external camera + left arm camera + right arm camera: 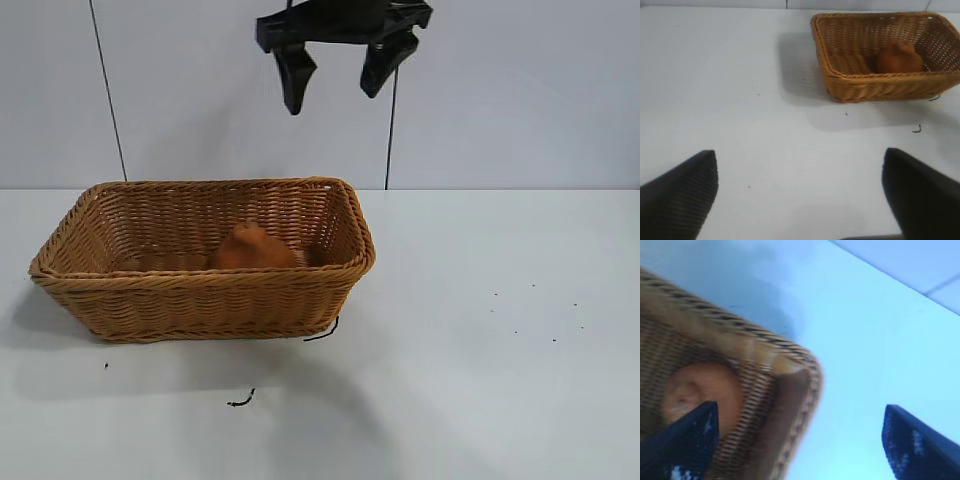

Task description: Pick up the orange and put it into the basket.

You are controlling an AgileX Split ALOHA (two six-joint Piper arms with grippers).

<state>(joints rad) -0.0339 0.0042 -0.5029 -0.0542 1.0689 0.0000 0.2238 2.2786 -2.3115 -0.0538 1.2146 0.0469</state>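
Note:
The orange [250, 248] lies inside the basket [200, 305], right of its middle, on the white table. My right gripper [332, 100] hangs high above the basket's right end, open and empty. In the right wrist view the orange [700, 387] rests in the basket [790, 390] below my open right gripper [799, 407], which is over the basket's corner. My left gripper [799, 151] is open and empty over bare table, well away from the basket [875, 87] and the orange [899, 58]. It does not show in the exterior view.
Small black scraps lie on the table in front of the basket [240, 401] and at its right corner [322, 333]. Two thin dark seams run down the back wall.

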